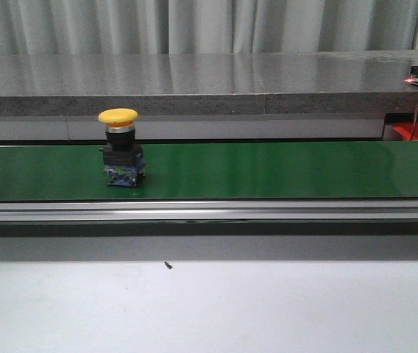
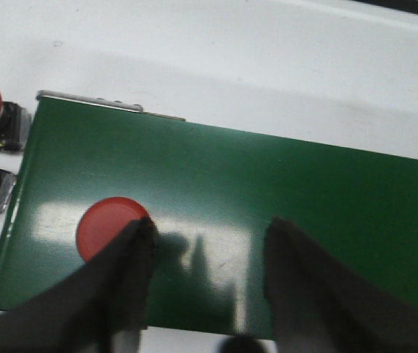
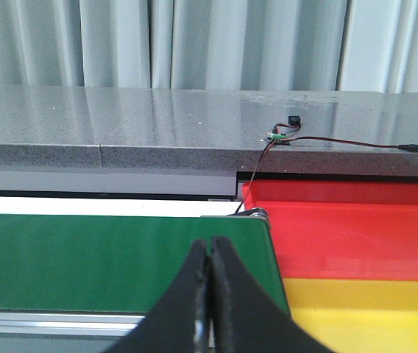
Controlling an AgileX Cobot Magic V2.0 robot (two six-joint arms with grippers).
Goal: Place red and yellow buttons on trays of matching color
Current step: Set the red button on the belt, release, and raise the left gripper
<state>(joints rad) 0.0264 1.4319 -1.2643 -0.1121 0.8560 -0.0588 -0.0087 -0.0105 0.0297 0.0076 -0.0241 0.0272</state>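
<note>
Fingers: left gripper (image 2: 205, 272) wide, empty; right gripper (image 3: 210, 294) pressed together, empty | step: waiting on yellow mushroom-head push button (image 1: 119, 147) riding green conveyor belt (image 1: 282, 170), left of front frame | next: grasp it, carry to yellow plastic tray (image 3: 371, 309), lower right of right wrist frame.

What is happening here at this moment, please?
A yellow button stands upright on the green conveyor belt; nothing holds it. The left gripper is open above the belt's end, beside a red button. The right gripper is shut and empty, near the red tray and yellow tray.
</note>
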